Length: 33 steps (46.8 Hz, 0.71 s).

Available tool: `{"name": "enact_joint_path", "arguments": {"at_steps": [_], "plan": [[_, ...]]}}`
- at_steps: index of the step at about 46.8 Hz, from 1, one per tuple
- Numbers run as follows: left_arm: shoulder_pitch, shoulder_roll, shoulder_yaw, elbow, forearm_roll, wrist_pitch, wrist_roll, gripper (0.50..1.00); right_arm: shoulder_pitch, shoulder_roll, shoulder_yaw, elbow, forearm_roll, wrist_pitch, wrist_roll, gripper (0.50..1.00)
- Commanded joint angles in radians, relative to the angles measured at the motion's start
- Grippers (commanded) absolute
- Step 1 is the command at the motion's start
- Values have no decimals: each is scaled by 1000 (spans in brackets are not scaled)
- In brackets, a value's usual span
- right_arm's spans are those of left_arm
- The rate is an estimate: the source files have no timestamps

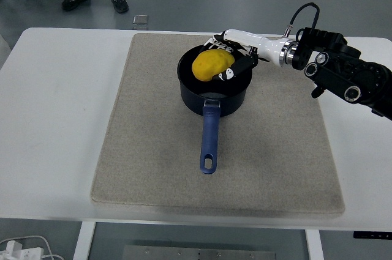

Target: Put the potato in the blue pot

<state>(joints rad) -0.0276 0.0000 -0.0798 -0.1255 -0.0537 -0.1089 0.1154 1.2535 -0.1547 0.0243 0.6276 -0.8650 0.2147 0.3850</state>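
- Now the right robot hand point(228, 58), white with black fingers, is reaching in from three o'clock and opening its fingers to release the yellow oval potato point(212, 65).
- The potato is sitting within the rim of the dark blue metal pot point(214, 89).
- The pot is standing on the grey felt mat point(147, 150) covering the white counter point(55, 125), its blue handle pointing toward six o'clock.

Yellow potato point(211, 65); dark blue pot point(212, 95); grey mat point(141, 137); white table point(55, 119); white-black robot hand point(236, 52).
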Motion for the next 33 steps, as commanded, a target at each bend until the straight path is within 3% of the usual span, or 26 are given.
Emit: {"name": "enact_joint_path", "arguments": {"at_steps": [1,33], "plan": [[0,0,0,0,0,0,0,1000,0,0,0,0,0,0,0,944],[0,0,0,0,0,0,0,1000,1,-2,8,0,3,0,0,944]]}}
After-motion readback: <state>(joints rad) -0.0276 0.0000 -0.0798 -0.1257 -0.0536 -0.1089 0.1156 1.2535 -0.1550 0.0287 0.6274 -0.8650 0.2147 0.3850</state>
